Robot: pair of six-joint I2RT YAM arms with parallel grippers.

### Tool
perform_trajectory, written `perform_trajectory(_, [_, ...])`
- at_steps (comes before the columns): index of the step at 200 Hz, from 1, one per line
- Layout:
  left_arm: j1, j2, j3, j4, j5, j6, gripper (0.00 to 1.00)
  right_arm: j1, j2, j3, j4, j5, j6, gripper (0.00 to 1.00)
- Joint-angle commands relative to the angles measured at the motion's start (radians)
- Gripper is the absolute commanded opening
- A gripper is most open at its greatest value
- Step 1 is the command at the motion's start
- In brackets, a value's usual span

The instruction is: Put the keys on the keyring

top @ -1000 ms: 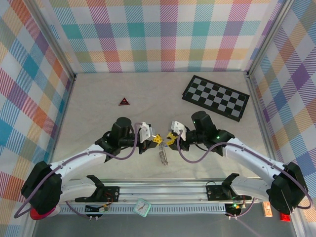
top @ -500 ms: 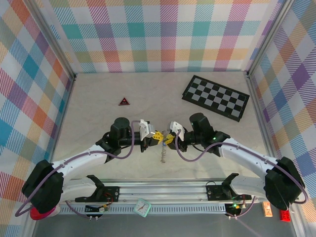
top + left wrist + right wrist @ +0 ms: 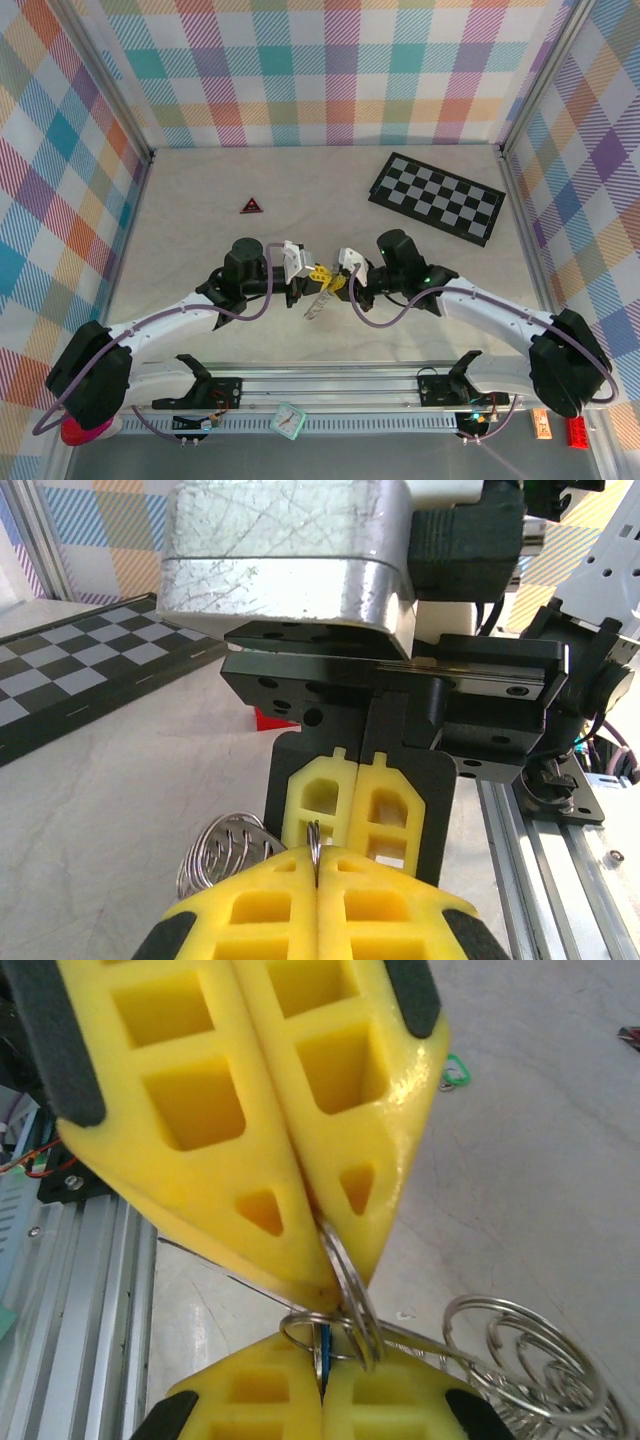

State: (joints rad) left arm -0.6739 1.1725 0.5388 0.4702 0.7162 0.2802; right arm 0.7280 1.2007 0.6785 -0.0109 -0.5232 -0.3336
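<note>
Both end effectors (image 3: 320,274) (image 3: 340,283) clamped, tip-to-tip

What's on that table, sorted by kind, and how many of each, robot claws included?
2 grippers: the left gripper and the right gripper, both pinching the keyring
1 keyring, its keys too small to count
1 chequered board
1 red-and-black triangle
Total: 5

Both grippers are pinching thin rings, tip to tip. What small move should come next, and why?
Probably a slight wrist turn of the right gripper, with the left gripper holding firm, to work the keyring further round. Both are shut on thin wire, tips nearly meeting, and the keys hang from it.
</note>
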Motion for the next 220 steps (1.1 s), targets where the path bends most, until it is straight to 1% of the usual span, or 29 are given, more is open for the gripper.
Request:
perform_trajectory(1, [-0.012, -0.014, 0.010, 0.012, 0.033, 0.032, 0.00, 0.004, -0.055, -0.005, -0.013, 0.058, -0.034, 0.00])
perform_trajectory(37, [-0.012, -0.026, 0.027, -0.078, 0.029, 0.085, 0.00, 0.002, -0.109, -0.002, -0.040, 0.101, -0.046, 0.00])
perform_trajectory(79, [-0.012, -0.043, 0.021, -0.099, 0.007, 0.105, 0.00, 0.002, -0.146, 0.019, -0.095, 0.142, -0.076, 0.00])
perform_trajectory(97, [-0.012, -0.044, 0.034, -0.146, -0.001, 0.132, 0.00, 0.001, -0.156, 0.031, -0.124, 0.160, -0.090, 0.00])
perform_trajectory(122, [-0.012, -0.044, 0.053, -0.201, -0.010, 0.147, 0.00, 0.002, -0.167, 0.048, -0.141, 0.159, -0.097, 0.00])
perform_trajectory(146, [-0.012, -0.048, 0.049, -0.201, -0.023, 0.135, 0.15, 0.003, -0.162, 0.069, -0.147, 0.148, -0.105, 0.00])
perform_trajectory(172, [-0.012, -0.071, 0.027, -0.169, -0.058, 0.105, 0.39, 0.002, -0.156, 0.094, -0.164, 0.144, -0.116, 0.00])
perform_trajectory(198, [-0.012, -0.124, -0.024, -0.070, -0.112, 0.037, 0.50, 0.001, -0.150, 0.117, -0.192, 0.159, -0.138, 0.00])
perform_trajectory(208, [-0.012, -0.151, -0.046, -0.038, -0.163, 0.021, 0.52, 0.002, -0.144, 0.128, -0.208, 0.161, -0.146, 0.00])
perform_trajectory(220, [-0.011, -0.188, -0.072, -0.004, -0.250, -0.011, 0.53, 0.002, -0.137, 0.145, -0.224, 0.163, -0.152, 0.00])
